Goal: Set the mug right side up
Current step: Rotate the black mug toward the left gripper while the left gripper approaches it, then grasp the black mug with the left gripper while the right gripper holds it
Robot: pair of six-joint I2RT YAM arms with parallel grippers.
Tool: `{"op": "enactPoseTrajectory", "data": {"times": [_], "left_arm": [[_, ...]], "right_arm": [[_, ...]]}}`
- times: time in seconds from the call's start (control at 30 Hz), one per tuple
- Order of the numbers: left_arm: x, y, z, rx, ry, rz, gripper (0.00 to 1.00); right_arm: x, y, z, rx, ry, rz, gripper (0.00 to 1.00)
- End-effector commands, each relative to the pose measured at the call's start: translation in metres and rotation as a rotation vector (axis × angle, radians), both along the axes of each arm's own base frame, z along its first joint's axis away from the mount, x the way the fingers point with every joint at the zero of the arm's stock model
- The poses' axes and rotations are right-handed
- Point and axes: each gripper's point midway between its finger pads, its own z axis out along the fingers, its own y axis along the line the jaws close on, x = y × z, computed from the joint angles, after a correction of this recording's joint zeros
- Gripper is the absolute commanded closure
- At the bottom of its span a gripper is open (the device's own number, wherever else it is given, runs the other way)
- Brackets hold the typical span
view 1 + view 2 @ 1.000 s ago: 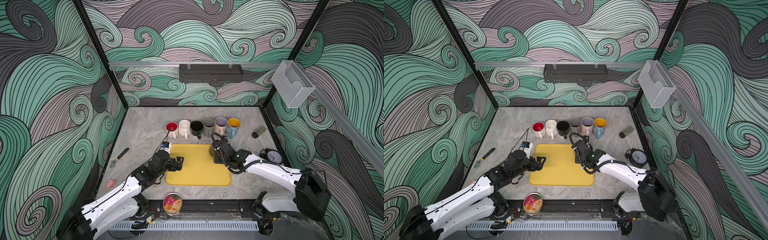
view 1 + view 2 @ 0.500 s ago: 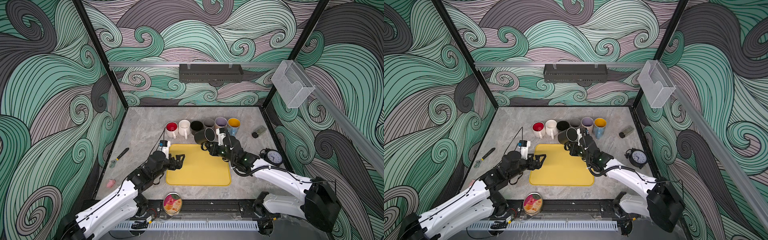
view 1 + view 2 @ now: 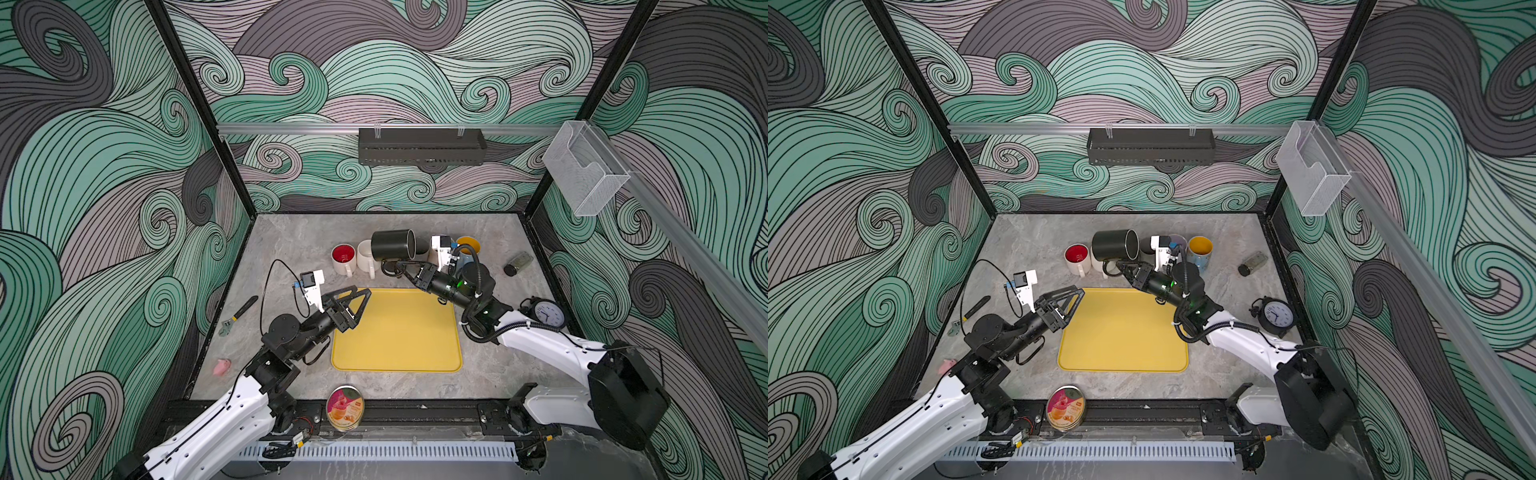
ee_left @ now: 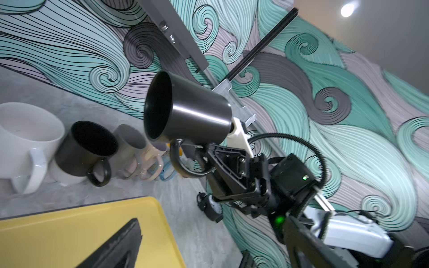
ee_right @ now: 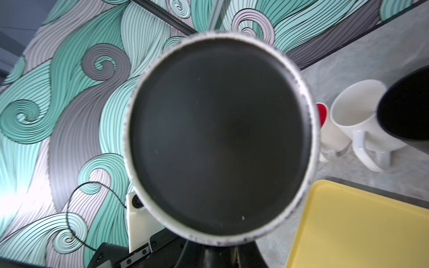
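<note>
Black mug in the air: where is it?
In both top views the glossy black mug hangs sideways over the back row of mugs, near the white mug, handle in the right fingers.

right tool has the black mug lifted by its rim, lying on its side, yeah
Not by the rim. The right tool is shut on the handle of the black mug, as the left wrist view shows. The rest holds: the mug is lifted and lying on its side.
</note>
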Motion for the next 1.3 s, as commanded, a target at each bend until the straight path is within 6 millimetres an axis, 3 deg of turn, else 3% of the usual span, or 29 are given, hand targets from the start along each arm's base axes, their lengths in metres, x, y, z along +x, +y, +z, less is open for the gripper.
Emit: {"op": "enactPoseTrajectory", "data": {"times": [0.0,0.1,0.47,0.77,0.87,1.2,1.27], "left_arm": [[-0.016,-0.001,0.052,-0.196,-0.101,-0.122,0.04],[-0.012,-0.004,0.059,-0.224,-0.102,-0.153,0.07],[0.013,0.003,0.049,-0.21,-0.053,-0.096,0.18],[0.021,0.003,0.052,-0.209,-0.053,-0.088,0.29],[0.024,0.003,0.055,-0.219,-0.052,-0.089,0.38],[0.027,0.004,0.063,-0.24,-0.059,-0.088,0.51],[0.027,0.006,0.064,-0.247,-0.058,-0.079,0.59]], "right_arm": [[-0.023,0.0,0.067,0.238,-0.145,0.114,1.0],[-0.027,0.004,0.07,0.268,-0.145,0.154,1.0],[-0.054,0.018,0.084,0.242,-0.187,0.237,1.0],[-0.071,0.032,0.097,0.236,-0.219,0.3,1.0],[-0.076,0.04,0.098,0.235,-0.219,0.33,1.0],[-0.084,0.061,0.089,0.224,-0.203,0.389,1.0],[-0.085,0.065,0.086,0.225,-0.196,0.398,1.0]]}}
